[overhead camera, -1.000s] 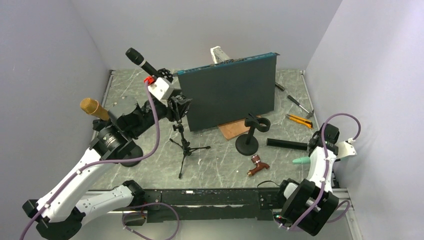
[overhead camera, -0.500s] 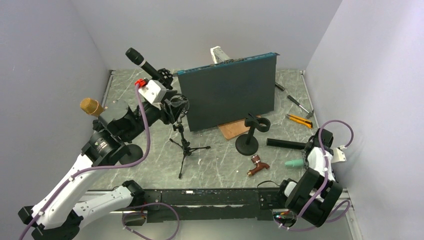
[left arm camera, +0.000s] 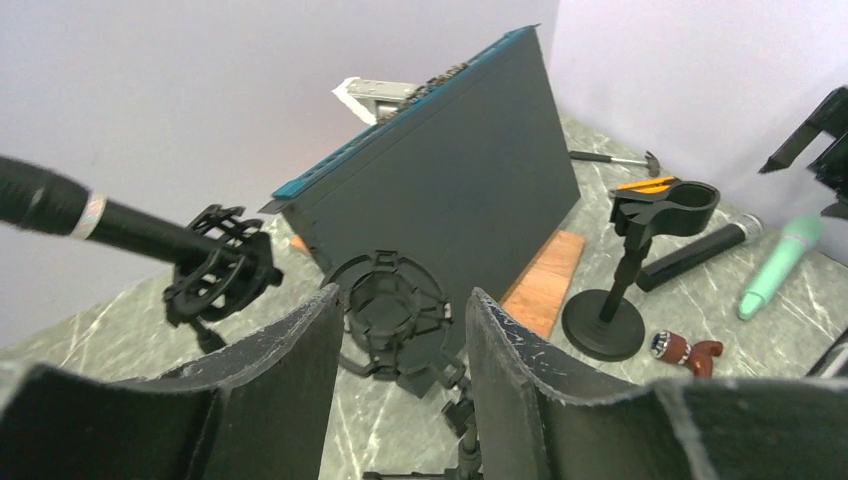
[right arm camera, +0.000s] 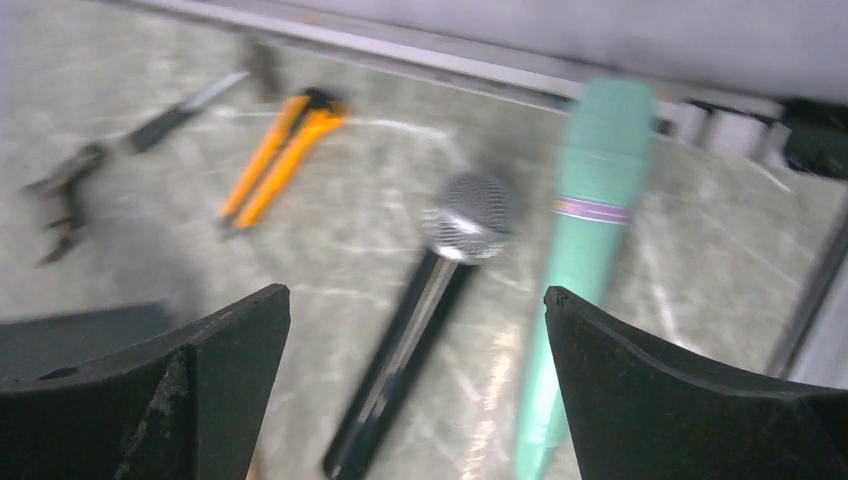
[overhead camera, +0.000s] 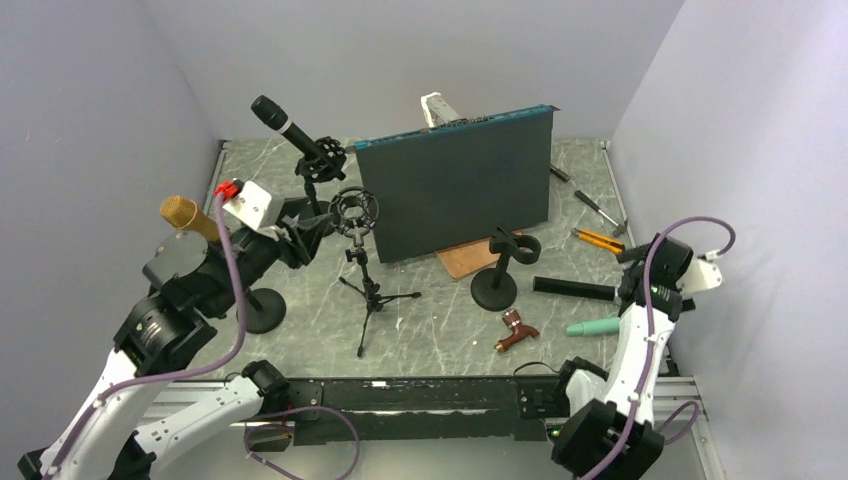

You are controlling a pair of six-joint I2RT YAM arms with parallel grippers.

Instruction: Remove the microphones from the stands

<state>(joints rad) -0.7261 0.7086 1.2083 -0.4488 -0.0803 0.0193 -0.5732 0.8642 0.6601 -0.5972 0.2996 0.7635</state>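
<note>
Rising from behind the left arm at the left, a microphone with a gold mesh head [overhead camera: 180, 213] tilts up and leftward. Beyond it a slim black microphone [overhead camera: 285, 125] with a pale band sits clipped in a webbed black shock mount [overhead camera: 325, 160], its head aimed up and to the far left. The left gripper [left arm camera: 405, 300] hangs with its dark, scuffed fingers apart and nothing between them, a little apart from an empty ring-shaped shock mount on a thin black tripod [overhead camera: 355, 210]. Behind that stands a flat dark slab with a teal top edge [overhead camera: 455, 190], and to its right a black clip holder on a round base [overhead camera: 500, 272]. On the grey-green marbled table [overhead camera: 440, 320] at the near right lies the matte mint-green microphone [overhead camera: 595, 325], off any stand, its long axis running left to right with the thicker head to the right. A black microphone with a silver mesh head [overhead camera: 575, 289] lies just beyond it. The right gripper [right arm camera: 415, 300] hovers above both, jaws spread wide, holding nothing.
</note>
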